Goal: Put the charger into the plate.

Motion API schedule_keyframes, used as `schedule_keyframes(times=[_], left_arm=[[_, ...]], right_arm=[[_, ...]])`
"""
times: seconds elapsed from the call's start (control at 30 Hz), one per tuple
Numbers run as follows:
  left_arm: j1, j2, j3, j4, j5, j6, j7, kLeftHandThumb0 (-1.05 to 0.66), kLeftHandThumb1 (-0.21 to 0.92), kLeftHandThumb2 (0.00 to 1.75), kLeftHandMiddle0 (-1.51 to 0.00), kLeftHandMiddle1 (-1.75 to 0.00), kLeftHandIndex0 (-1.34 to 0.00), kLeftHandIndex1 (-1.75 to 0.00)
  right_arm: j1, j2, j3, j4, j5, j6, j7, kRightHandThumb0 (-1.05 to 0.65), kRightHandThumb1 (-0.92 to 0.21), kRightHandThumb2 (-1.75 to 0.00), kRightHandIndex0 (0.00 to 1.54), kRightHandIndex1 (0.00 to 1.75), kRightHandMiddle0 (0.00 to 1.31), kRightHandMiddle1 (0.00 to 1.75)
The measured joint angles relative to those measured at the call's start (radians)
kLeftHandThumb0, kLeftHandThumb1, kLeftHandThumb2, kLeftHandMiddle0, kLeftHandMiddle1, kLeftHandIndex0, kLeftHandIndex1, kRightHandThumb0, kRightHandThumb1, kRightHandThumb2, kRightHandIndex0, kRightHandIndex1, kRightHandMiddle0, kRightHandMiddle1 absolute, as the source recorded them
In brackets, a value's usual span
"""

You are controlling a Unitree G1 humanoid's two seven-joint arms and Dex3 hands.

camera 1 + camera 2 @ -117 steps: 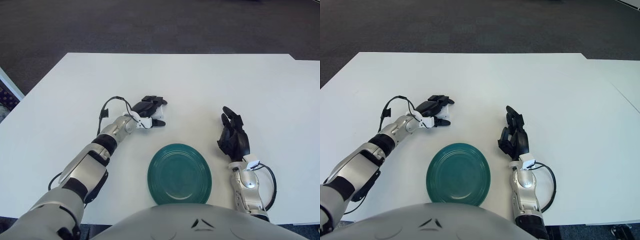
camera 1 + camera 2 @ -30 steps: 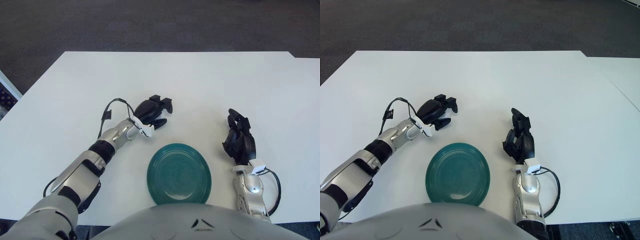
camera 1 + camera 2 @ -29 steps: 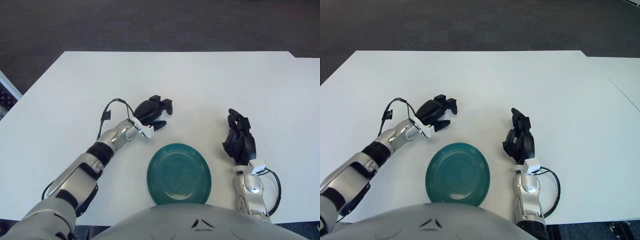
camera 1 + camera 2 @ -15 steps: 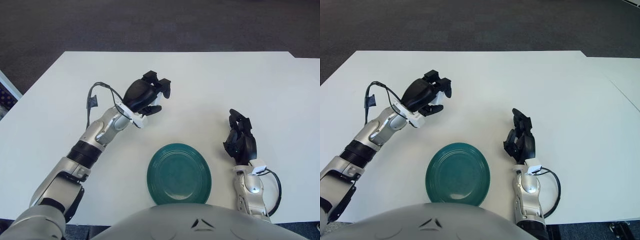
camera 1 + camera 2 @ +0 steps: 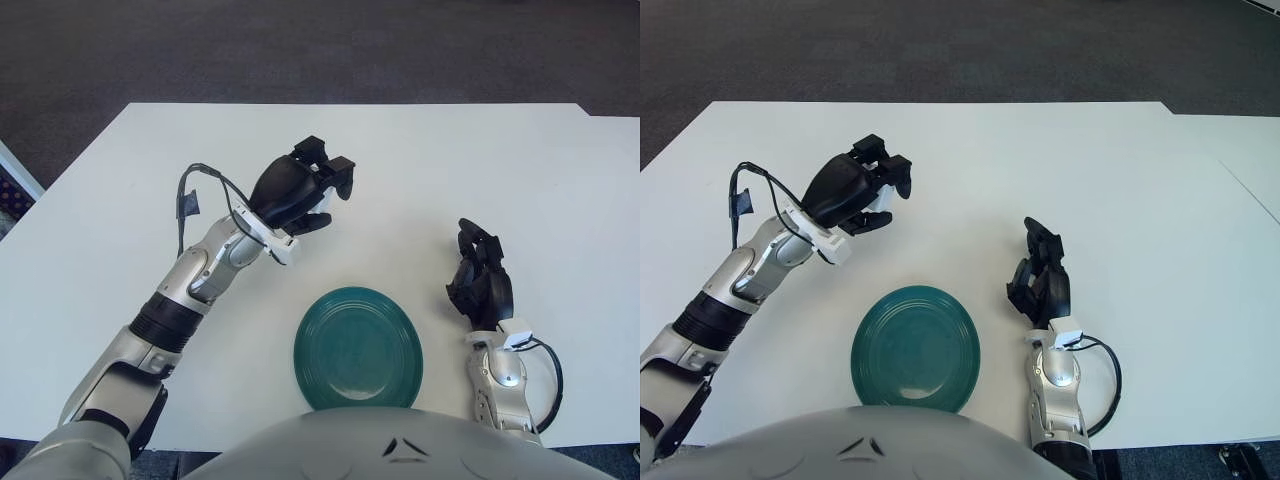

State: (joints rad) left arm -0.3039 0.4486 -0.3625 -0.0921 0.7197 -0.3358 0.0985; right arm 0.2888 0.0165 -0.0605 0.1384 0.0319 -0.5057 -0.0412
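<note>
The left hand (image 5: 300, 192) hangs above the table (image 5: 420, 170), fingers curled around a white charger (image 5: 878, 200) — up and left of the green plate (image 5: 358, 346). Best carried right and nearer, lowered over the plate's middle before letting go — the right hand (image 5: 480, 282) shows just right of the plate.

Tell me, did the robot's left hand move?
Yes. The left hand has lifted off the table and now shows farther from the green plate, curled around something white.

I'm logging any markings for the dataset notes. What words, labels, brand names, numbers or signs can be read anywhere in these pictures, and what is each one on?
No readable text anywhere.
Green plate: plain, no marking.
White table: no label or sign.
Left hand, raised above the table and curled around a small white object: no lettering visible on either.
Right hand, right of the plate: no lettering visible; the small white tag at its wrist is too small to read.
</note>
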Motion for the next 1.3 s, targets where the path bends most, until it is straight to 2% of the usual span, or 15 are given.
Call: schedule_keyframes(times=[0.27,0.5,0.7,0.9,1.07,1.3], left_arm=[[0.051,-0.012,-0.004,-0.107,-0.002,-0.006,-0.073,0.0,0.04,1.63,-0.8,-1.73,-0.61,-1.75],[0.17,-0.039,-0.053,-0.305,-0.005,0.01,-0.194,0.0,0.03,1.64,-0.81,-1.72,-0.61,-1.75],[0.237,-0.056,-0.087,-0.378,-0.01,0.0,-0.274,0.0,0.01,1.65,-0.83,-1.71,-0.62,-1.75],[0.282,-0.034,-0.086,-0.42,-0.031,-0.041,-0.308,0.0,0.01,1.66,-0.84,-1.71,-0.62,-1.75],[0.305,-0.001,-0.098,-0.468,-0.064,-0.064,-0.393,0.0,0.05,1.63,-0.81,-1.73,-0.58,-1.75],[0.384,0.023,-0.117,-0.564,-0.14,-0.049,-0.487,0.0,0.12,1.54,-0.78,-1.71,-0.53,-1.75]], right_arm=[[-0.001,-0.002,0.0,0.001,0.001,-0.008,0.002,-0.85,-0.92,-0.92,0.25,0.0,0.0,0.73],[-0.001,-0.004,0.003,0.002,-0.001,-0.01,0.0,-0.85,-0.92,-0.92,0.25,0.0,0.0,0.72],[-0.001,-0.004,0.007,0.002,-0.007,-0.006,-0.004,-0.84,-0.92,-0.91,0.26,0.01,0.0,0.74],[-0.003,-0.004,0.013,0.002,-0.034,-0.001,-0.042,-0.84,-0.92,-0.92,0.29,0.02,0.0,0.74],[-0.003,-0.004,0.019,-0.002,-0.051,0.014,-0.052,-0.84,-0.92,-0.93,0.27,0.0,0.0,0.7],[-0.001,-0.002,0.032,-0.013,-0.078,0.036,-0.063,-0.86,-0.92,-0.94,0.25,0.0,0.0,0.7]])
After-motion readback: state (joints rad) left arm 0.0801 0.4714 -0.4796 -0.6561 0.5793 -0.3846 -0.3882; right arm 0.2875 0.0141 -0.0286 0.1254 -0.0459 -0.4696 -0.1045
